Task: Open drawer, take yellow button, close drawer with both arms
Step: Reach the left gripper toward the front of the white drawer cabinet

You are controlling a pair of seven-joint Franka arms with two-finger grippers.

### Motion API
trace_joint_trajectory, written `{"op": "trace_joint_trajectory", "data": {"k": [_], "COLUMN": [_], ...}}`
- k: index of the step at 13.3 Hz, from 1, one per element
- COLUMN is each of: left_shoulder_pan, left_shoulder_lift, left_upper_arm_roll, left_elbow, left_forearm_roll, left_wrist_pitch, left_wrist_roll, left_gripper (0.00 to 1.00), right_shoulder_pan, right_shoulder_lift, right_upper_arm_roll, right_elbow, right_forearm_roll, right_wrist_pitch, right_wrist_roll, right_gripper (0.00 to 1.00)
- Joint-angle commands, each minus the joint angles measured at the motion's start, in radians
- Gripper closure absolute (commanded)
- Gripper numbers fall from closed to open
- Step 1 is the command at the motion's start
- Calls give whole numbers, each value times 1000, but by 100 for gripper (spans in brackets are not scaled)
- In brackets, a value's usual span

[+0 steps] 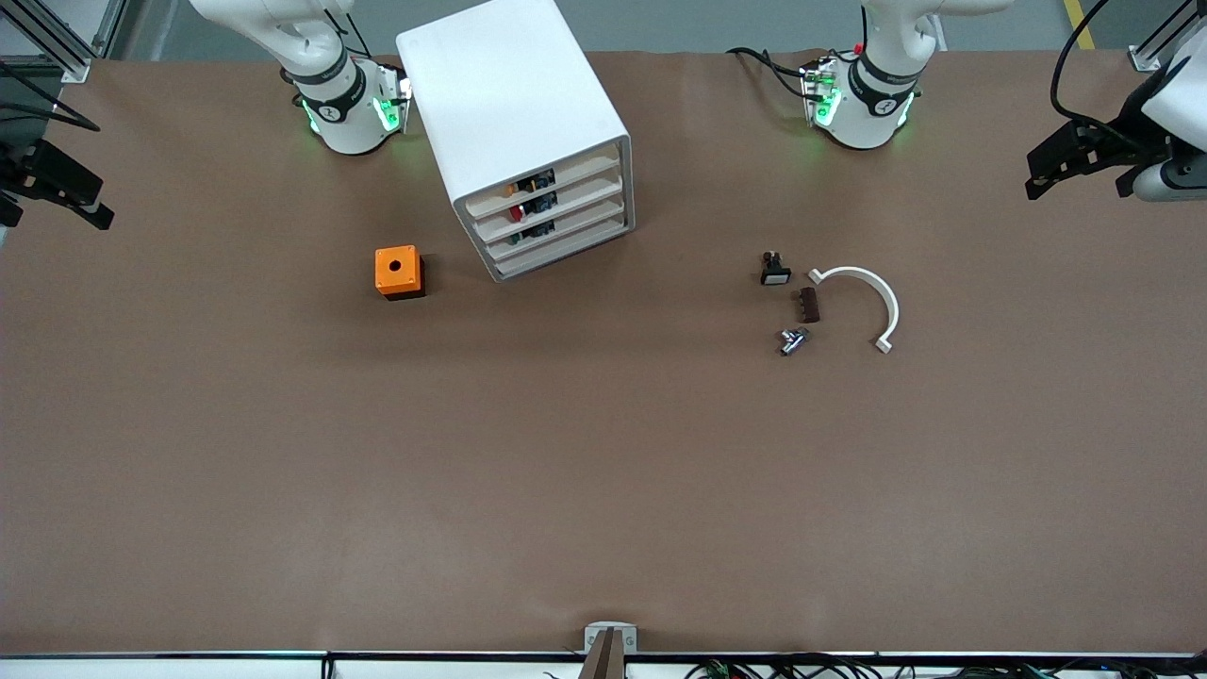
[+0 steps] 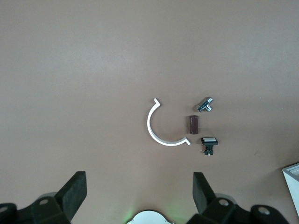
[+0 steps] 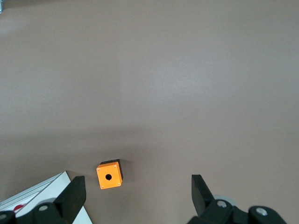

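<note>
The white cabinet (image 1: 514, 104) stands near the right arm's base, and its corner shows in both wrist views (image 2: 292, 179) (image 3: 32, 196). The drawer (image 1: 552, 181), topmost of four, is shut like the three below it. Small coloured parts show through the drawer fronts. An orange speck at the top drawer's front may be the button, which is otherwise hidden. My left gripper (image 1: 1080, 179) (image 2: 138, 191) is open and empty, up in the air at the left arm's end of the table. My right gripper (image 1: 52, 203) (image 3: 138, 193) is open and empty at the right arm's end.
An orange cube with a round hole (image 1: 398, 271) (image 3: 110, 174) sits beside the cabinet. Toward the left arm's end lie a black-and-white switch part (image 1: 774, 271) (image 2: 209, 143), a brown cylinder (image 1: 809, 305), a metal fitting (image 1: 792, 340) and a white curved clamp (image 1: 872, 292).
</note>
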Motion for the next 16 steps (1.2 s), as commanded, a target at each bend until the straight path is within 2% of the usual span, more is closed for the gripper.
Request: {"op": "trace_joint_trajectory", "data": {"k": [1,3,5,8,12,16], "left_shoulder_pan": [-3,-3,-3,-18,-58,-142], "left_shoulder_lift": [12,39,123,220,366,470], "left_upper_arm_roll": [2,2,3,2,-8,-8], "left_elbow": [26,61,133,144,185,205], "left_forearm_roll": [18,20,20,6,3,-6], "left_wrist_pitch": [-19,-19,-22,-21,-1,14], "left_wrist_roll": [15,11,11,-3,-159,-439], "left_gripper": [0,0,0,0,0,0], "right_shoulder_pan": [-2,-2,-5,-8,-8,-8], "right_shoulder_lift": [-2,-2,-2,-3,-3,-3], "right_upper_arm_roll": [2,2,2,1,-1,-1], "right_elbow": [-1,-1,-7,-53,-58,-63], "right_forearm_roll": [-9,-9,-9,-9,-11,-11], "right_wrist_pitch": [5,5,29,112,103,103], "right_wrist_roll": [1,1,1,1,0,0], "right_gripper": [0,0,0,0,0,0]}}
